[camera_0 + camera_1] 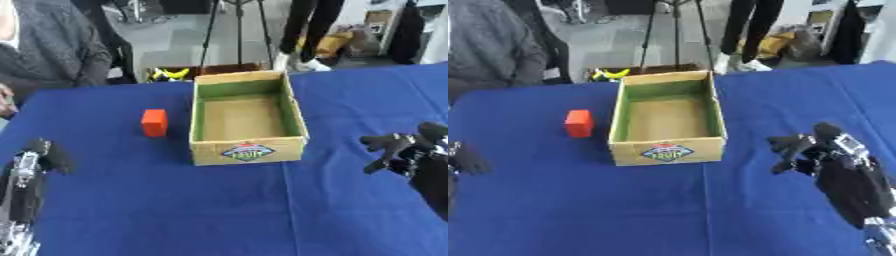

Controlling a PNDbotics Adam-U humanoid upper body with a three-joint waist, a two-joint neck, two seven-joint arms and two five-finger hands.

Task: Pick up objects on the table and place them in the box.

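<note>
Orange block [154, 122] stood upright on the blue desk [219, 210], left of centre in the frame and just beside the left wall of the cardboard box [248, 150], apart from it by a narrow strip of cloth. It was a small, squarish piece, bright orange-red all over, with a lighter top face and a slightly darker front face; no markings could be made out on it. Neither hand touched it.

The box sat in the middle of the frame, open at the top, its long sides running away from the camera. Its inner walls were green, its floor plain brown, and nothing lay inside. The near outer wall carried a colourful label at its middle, the lettering too blurred to read with certainty.

The left hand [35, 160] showed at the lower left edge, resting low over the desk, well apart from the block; its fingers [54, 159] were dark and blurred, and whether they were apart or together could not be told. The right hand [820, 150] showed at the middle right, near the box's right front corner but clear of it, its black fingers [785, 144] spread apart and pointing toward the box, holding nothing.
</note>
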